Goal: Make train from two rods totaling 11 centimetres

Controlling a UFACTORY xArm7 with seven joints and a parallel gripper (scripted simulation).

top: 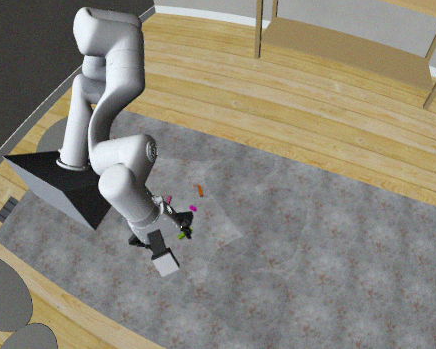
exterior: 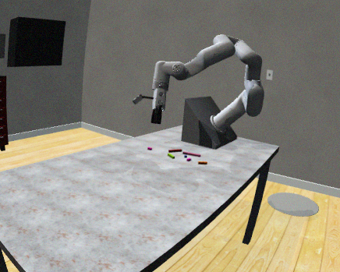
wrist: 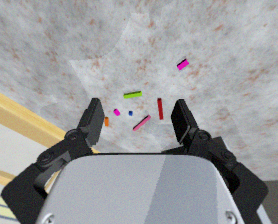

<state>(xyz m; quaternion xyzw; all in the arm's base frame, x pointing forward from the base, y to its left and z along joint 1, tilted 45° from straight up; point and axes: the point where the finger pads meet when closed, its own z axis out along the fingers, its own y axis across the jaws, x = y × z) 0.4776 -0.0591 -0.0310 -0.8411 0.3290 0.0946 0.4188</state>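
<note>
Jaws wide apart, nothing between them; gripper (wrist: pixel 137 122) hangs high over the rods, pointing down at the table (exterior: pixel 105 199).

Rods all lie flat on the table, loose, none joined end to end:
- pink rod (wrist: pixel 141 123) – slanted, straight below the gripper, between the fingers in the wrist view.
- magenta rod (wrist: pixel 116 112) – short, near the pink rod's one end, apart from it.
- second magenta rod (wrist: pixel 183 64) – off on its own, well apart from the cluster.
- red rod (wrist: pixel 160 108) – just beside the pink rod, not touching.
- lime rod (wrist: pixel 132 94) – near the red one.
- blue rod (wrist: pixel 130 113) – tiny, between the magenta and pink rods.
- orange rod (wrist: pixel 106 121) – at the cluster's edge, partly behind a finger in the wrist view.

Arm's dark wedge base (exterior: pixel 195 117) stands on the table just behind the rods.
</note>
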